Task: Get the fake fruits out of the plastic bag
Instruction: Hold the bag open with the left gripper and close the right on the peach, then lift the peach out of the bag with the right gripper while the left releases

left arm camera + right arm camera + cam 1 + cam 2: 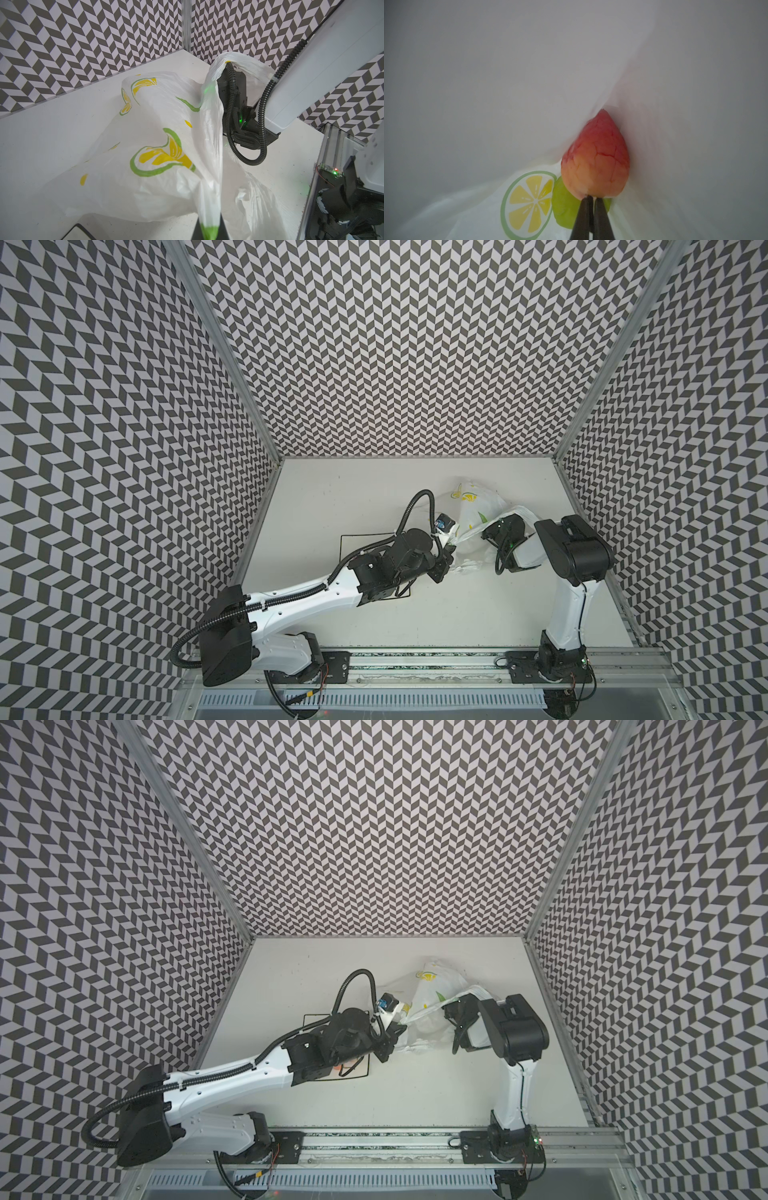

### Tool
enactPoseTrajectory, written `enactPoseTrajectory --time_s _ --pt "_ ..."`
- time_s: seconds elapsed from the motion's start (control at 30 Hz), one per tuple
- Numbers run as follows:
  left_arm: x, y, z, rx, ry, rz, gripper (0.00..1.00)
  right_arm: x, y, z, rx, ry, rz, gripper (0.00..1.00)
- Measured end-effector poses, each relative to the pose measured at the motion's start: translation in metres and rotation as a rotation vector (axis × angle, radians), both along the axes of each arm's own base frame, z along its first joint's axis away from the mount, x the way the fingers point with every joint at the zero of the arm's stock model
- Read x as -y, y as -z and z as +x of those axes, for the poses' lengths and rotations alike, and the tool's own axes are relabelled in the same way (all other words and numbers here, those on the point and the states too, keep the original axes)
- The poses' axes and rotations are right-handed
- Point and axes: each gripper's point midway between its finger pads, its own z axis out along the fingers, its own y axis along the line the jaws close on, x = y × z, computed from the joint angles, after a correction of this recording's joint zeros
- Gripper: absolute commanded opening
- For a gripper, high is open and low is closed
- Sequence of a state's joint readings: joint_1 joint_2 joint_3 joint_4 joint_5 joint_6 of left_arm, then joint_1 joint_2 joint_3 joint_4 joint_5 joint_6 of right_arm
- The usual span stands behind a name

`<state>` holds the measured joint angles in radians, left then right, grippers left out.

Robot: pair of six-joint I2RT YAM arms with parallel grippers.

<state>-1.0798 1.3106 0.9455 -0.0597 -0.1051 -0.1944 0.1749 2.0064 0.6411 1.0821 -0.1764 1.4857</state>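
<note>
Saw plastic bag [478, 510] crumpled on the tabletop [457, 614] toward its far right corner, lemon print up, in both top views. Noted left gripper [208, 230] clamped tight on a twisted strip of the bag's edge, pulled taut from the bag body. Found the bag's mouth draped over the right arm's wrist [232, 87], with the claw hidden inside in the top views. Caught right gripper [591, 200] in its wrist view inside the bag, tips pinched almost together at the leafy end of one peach [596, 162], seemingly gripping it there. Logged peach as red at the tip and yellow-orange at the base, lying against a fold of the bag wall with a green leaf [562, 207] behind the fingers, next to a printed lemon slice [529, 203]. Couldn't make out other fruits in the bag. Spotted square black-rimmed plate [341, 547] left of the bag, mostly covered by the left arm.
</note>
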Motion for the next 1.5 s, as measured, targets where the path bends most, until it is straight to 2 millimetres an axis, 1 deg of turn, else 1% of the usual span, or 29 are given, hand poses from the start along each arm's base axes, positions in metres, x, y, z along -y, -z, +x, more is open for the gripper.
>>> enactPoseTrajectory --time_s 0.2,0.33,0.47,0.6,0.73,1.0,1.13,1.33,1.5 --pt "-0.002 0.0 0.003 0.008 -0.022 0.004 0.0 -0.001 0.0 -0.003 0.004 -0.012 0.002 0.0" --pt "-0.005 -0.002 0.008 0.023 -0.051 0.006 0.0 -0.005 0.002 -0.011 0.001 -0.048 -0.006 0.0" --pt "-0.006 -0.004 0.015 0.046 -0.076 0.005 0.0 -0.012 0.003 -0.026 -0.002 -0.106 -0.016 0.0" --pt "-0.007 0.0 0.027 0.058 -0.099 0.019 0.0 -0.018 0.001 -0.046 0.003 -0.173 -0.033 0.0" --pt "-0.012 0.004 0.039 0.068 -0.123 0.033 0.0 -0.024 -0.003 -0.062 0.022 -0.244 -0.067 0.0" --pt "-0.021 0.008 0.058 0.081 -0.162 0.05 0.0 -0.038 -0.025 -0.082 0.099 -0.384 -0.158 0.0" --pt "-0.025 0.012 0.065 0.084 -0.174 0.063 0.0 -0.042 -0.043 -0.092 0.143 -0.444 -0.219 0.0" --pt "-0.03 0.021 0.077 0.082 -0.195 0.09 0.0 -0.04 -0.07 -0.113 0.191 -0.491 -0.319 0.0" --pt "-0.031 0.023 0.086 0.084 -0.207 0.096 0.0 -0.037 -0.08 -0.134 0.189 -0.516 -0.368 0.0"
